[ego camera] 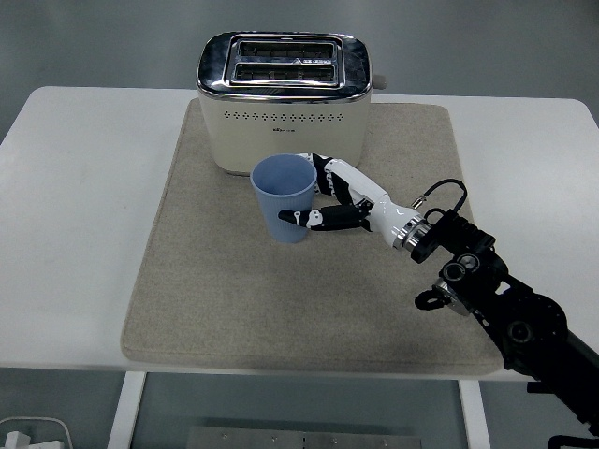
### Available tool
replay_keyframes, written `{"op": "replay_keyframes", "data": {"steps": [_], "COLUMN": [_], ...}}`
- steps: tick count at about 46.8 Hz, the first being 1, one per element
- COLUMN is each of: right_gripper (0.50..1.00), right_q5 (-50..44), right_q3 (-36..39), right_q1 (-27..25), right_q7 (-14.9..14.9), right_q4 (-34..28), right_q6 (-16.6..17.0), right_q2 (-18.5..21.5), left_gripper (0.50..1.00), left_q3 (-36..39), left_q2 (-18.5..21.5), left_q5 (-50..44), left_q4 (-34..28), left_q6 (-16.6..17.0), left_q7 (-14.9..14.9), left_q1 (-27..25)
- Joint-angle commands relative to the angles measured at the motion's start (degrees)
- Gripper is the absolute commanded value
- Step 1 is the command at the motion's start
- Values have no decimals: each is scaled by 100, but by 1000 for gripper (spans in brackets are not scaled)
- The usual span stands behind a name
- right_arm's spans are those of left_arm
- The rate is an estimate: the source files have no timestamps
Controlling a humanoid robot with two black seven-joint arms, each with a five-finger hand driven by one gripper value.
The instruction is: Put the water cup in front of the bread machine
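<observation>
A light blue cup (284,196) stands upright over the beige mat (225,281), just in front of the cream and chrome toaster (283,103), slightly right of its middle. My right hand (314,196) is shut on the cup from its right side, with the thumb (301,218) across the lower front and the other fingers wrapped behind the rim. Whether the cup's base touches the mat I cannot tell. The right arm (487,299) reaches in from the lower right corner. No left arm shows.
The mat covers the middle of the white table (75,187). The toaster sits at the mat's far edge with its lever (379,82) on the right end. A white object (28,435) lies on the floor at bottom left.
</observation>
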Motion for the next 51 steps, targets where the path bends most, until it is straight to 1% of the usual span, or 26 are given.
{"op": "replay_keyframes", "data": {"steps": [1,6,13,27,41,43,49,51], "right_gripper": [500,500,500,500,500,533,664,701], "right_q5": [0,0,0,-159,-159,-159,-159,-159], "right_q3": [-4,-4,-4,-92,-110,-110,-110,-119], "right_q1": [90,160,178,178,178,178,178,178], "right_q7": [13,48,66,259,259,259,259,259], "right_q4": [-94,-235,-297,-350,-455,-490,-508,-508], "right_q6": [-24,-77,-86,-95,-103,-103,-103,-103], "right_q2": [19,107,125,134,134,134,134,134], "left_gripper": [999,999,999,999,999,999,999,996], "left_q3": [0,0,0,0,0,0,0,0], "left_q2": [0,0,0,0,0,0,0,0], "left_q5": [0,0,0,0,0,0,0,0], "left_q4": [0,0,0,0,0,0,0,0], "left_q6": [2,2,2,2,2,2,2,2], "left_q7": [0,0,0,0,0,0,0,0], "left_q1": [0,0,0,0,9,0,0,0]}}
